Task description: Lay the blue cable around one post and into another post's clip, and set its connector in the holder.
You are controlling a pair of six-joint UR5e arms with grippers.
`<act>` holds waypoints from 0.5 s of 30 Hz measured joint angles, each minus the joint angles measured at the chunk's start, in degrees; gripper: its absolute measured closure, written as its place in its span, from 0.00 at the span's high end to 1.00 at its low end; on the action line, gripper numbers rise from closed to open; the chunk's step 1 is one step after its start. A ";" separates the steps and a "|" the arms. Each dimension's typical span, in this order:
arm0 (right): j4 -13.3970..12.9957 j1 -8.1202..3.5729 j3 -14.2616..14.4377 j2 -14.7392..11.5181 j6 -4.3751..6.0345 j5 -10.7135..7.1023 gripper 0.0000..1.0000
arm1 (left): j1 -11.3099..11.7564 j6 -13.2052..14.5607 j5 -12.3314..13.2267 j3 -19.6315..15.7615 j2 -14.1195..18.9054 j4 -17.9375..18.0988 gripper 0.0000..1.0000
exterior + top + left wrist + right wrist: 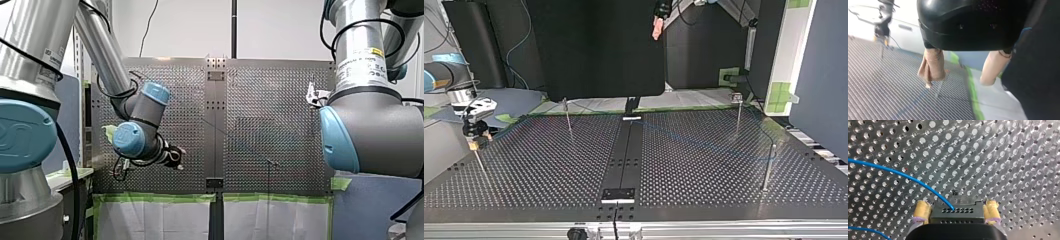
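Right wrist view: right tool (956, 204) clamped on black connector (955, 213), long axis spanning jaws; blue cable (898, 172) exits ahead, sweeps sideways; left tool (956, 83) spread, empty, so right's job imo.

Wall (190, 25): bright, washed nearly white in the front view; the arms stand darker before it.
Table (704, 165): dim in the top view, lit from above, with tiny sparkles on its holes.
Black panel (594, 45): one flat dark mass, no detail in it.
Right wrist view: even light, with glare ringing every hole of the table (the blue cable (898, 173) reads crisp against it); the connector (956, 213) between the pads of my right gripper (956, 205) sits in shade.
My left gripper (956, 83): its black housing looms close and soft, a pale sheen on top; the pads are blurred.
Beyond it: my right gripper is smeared against a blown-out background.
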 joint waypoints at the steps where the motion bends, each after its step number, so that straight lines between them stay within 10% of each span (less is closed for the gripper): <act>1: 0.00 0.00 -0.01 0.00 0.00 0.00 0.87 | -0.61 0.14 -0.02 0.60 -0.24 0.64 1.00; 15: 0.00 0.00 0.00 0.00 0.00 0.01 0.87 | -5.39 4.12 -4.19 6.94 -5.97 6.97 1.00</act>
